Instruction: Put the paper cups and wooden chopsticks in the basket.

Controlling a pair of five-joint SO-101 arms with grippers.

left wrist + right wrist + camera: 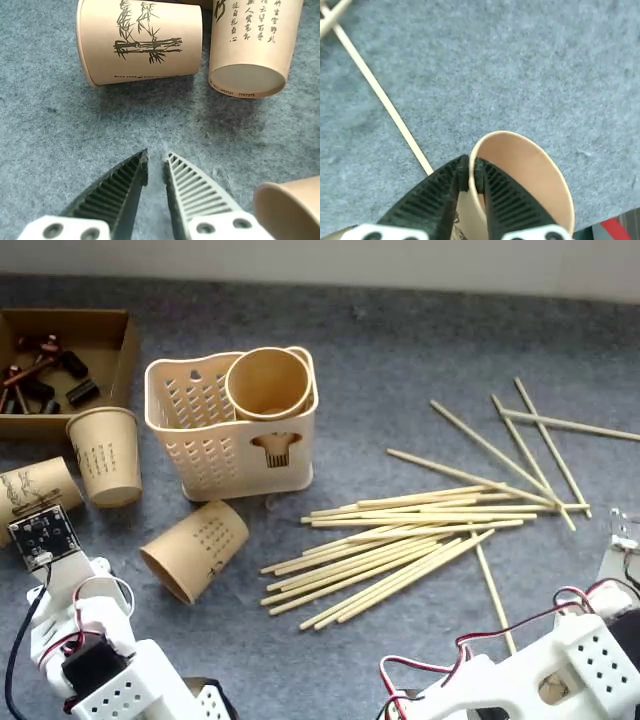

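The cream basket (205, 455) stands upright with one paper cup (267, 382) inside it. On the grey mat next to it are a cup (105, 455) (250, 45) on its side, a bamboo-print cup (35, 490) (140, 42) on its side, and a third cup (195, 550) (290, 210), also on its side. Wooden chopsticks (400, 540) lie scattered right of the basket. My left gripper (155, 161) hovers shut and empty just short of the bamboo-print cup. My right gripper (470, 170) is shut on the rim of another paper cup (525, 175), with a single chopstick (380, 90) close by.
A cardboard box (105, 340) with small dark parts sits at the back left. Both arms (80, 630) (560, 660) are at the near edge. Bare mat lies behind the basket and in front of the chopstick pile.
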